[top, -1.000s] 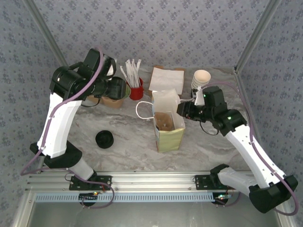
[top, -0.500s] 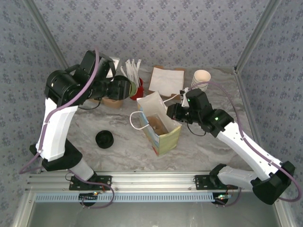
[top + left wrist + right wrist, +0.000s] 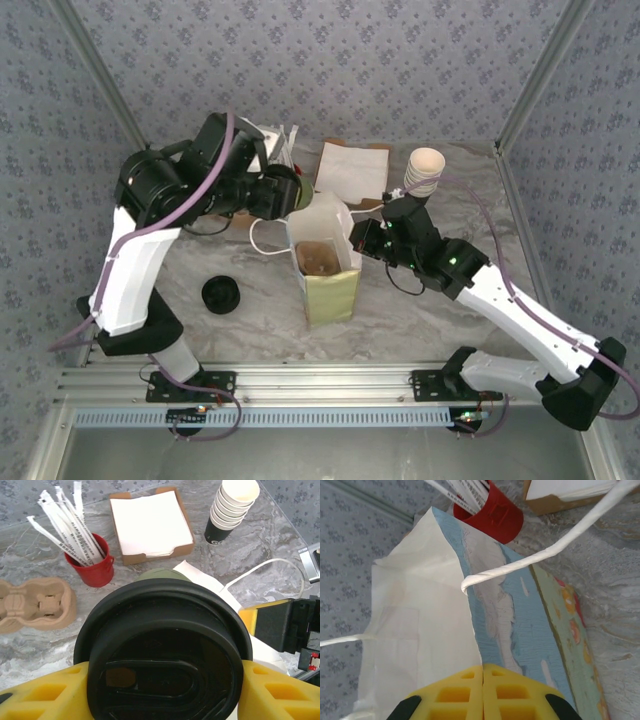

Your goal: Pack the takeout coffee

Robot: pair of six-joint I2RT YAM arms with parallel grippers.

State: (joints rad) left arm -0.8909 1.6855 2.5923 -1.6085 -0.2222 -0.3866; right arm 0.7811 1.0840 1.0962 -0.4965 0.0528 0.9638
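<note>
With the bag (image 3: pixel 327 278) pinched at its rim by the right gripper (image 3: pixel 358 238), the cup (image 3: pixel 159 573) is held clamped in the left gripper (image 3: pixel 273 193) just beside the bag's mouth; loading is judged underway, and upright lowering inside is needed.

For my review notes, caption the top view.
Left gripper holds the green coffee cup by the open paper bag, right gripper pinching its rim.

Arms (image 3: pixel 130 270): white shells, black round joints
Cables (image 3: pixel 228 140): purple, running along each arm
End effector fingers (image 3: pixel 460 692): yellow, with square holes
Lights (image 3: pixel 452 262): tiny green dots
</note>
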